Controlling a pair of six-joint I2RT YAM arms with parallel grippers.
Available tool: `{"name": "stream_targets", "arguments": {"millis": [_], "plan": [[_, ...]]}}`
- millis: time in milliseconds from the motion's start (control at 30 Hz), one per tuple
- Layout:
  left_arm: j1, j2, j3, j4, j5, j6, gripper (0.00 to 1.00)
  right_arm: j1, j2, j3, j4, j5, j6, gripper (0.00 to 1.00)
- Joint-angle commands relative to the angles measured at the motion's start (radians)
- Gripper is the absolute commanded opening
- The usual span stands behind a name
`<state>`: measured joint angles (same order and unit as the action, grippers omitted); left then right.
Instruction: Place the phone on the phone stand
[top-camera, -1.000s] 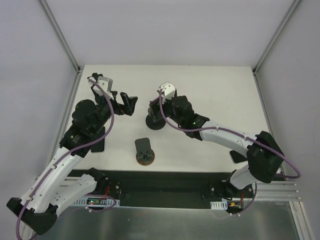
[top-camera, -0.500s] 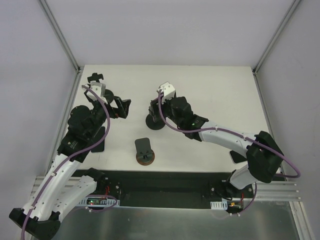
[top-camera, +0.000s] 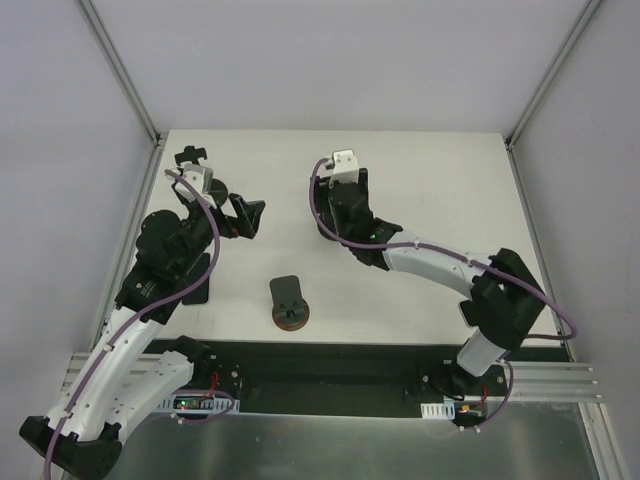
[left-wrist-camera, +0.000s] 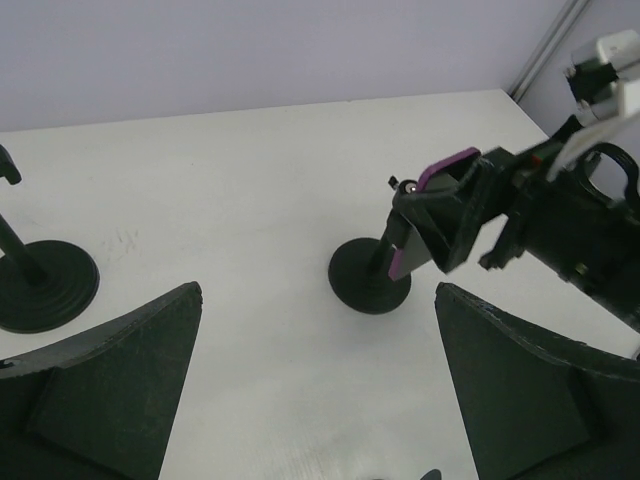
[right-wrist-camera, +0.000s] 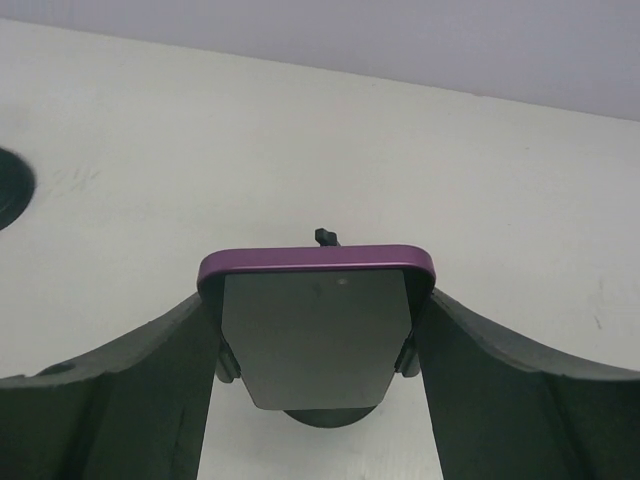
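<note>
The phone (right-wrist-camera: 315, 335) has a purple rim and a dark screen. It stands upright between the side clamps of the black phone stand (left-wrist-camera: 370, 278), whose round base rests on the table. My right gripper (right-wrist-camera: 318, 300) is shut on the phone's two side edges, near its top. In the left wrist view the phone (left-wrist-camera: 445, 190) and the right gripper (left-wrist-camera: 480, 215) show above the stand's stem. In the top view the right wrist (top-camera: 340, 205) covers the phone and stand. My left gripper (top-camera: 245, 215) is open and empty, left of the stand.
A second stand (top-camera: 289, 300) on a brown base sits near the front middle. A third stand (left-wrist-camera: 40, 285) stands at the back left (top-camera: 190, 156). Dark flat items lie under the left arm (top-camera: 195, 288) and by the right arm's elbow (top-camera: 468, 312).
My right wrist has swung back and now sits right over the stand, hiding its base in the top view. My left gripper moved only slightly and now holds still.
</note>
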<state>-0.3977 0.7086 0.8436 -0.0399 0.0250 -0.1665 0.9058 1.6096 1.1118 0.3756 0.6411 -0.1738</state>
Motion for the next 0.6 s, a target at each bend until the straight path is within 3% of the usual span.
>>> {"name": "stream_targets", "arguments": {"millis": [0,233,400,567], "plan": [[0.008,-0.028,-0.001,0.037,0.032,-0.025,0.99,-0.07,0.079,0.193,0.083,0.183,-0.038,0.01],[0.008,-0.044,0.002,0.037,0.061,-0.036,0.99,-0.197,0.315,0.541,0.025,0.112,-0.067,0.01],[0.008,-0.061,0.003,0.037,0.062,-0.036,0.99,-0.248,0.536,0.895,-0.091,0.051,-0.075,0.01],[0.01,-0.044,0.002,0.037,0.061,-0.033,0.99,-0.291,0.682,1.079,-0.149,0.011,-0.063,0.01]]}}
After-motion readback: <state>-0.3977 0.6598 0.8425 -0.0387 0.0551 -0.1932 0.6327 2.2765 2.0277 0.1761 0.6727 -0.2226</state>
